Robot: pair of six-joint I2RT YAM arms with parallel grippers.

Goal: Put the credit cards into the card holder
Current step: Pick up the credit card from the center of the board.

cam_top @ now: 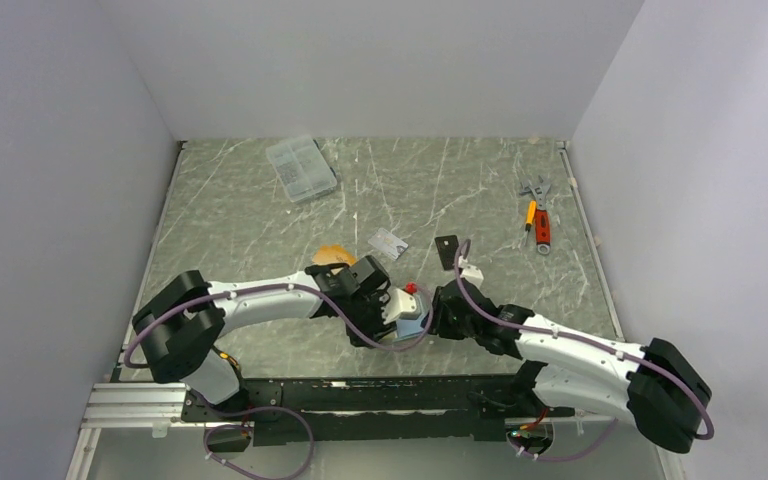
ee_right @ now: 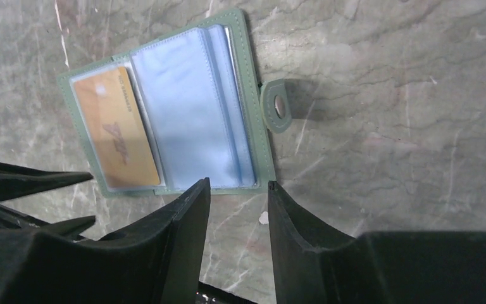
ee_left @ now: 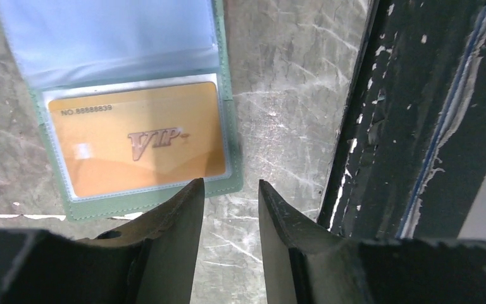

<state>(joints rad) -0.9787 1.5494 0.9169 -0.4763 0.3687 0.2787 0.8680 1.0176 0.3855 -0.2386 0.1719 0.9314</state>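
The task looks about half done. The card holder (ee_right: 183,114) lies open and flat on the tabletop (cam_top: 440,180) between the two arms, and a gold card (ee_left: 139,139) already sits in one of its clear sleeves, while the blue sleeves beside it look empty. The silver card (cam_top: 388,242) is still out on the tabletop, a little beyond the arms and apart from the holder. An orange piece (cam_top: 331,255) shows by the left arm, partly hidden, and it cannot be told whether that is another card. The left tool (ee_left: 229,187) hovers at the holder's edge with its jaws spread and nothing between them. The right tool (ee_right: 237,187) does likewise on its side. What probably remains is fetching the silver card and sliding it in.
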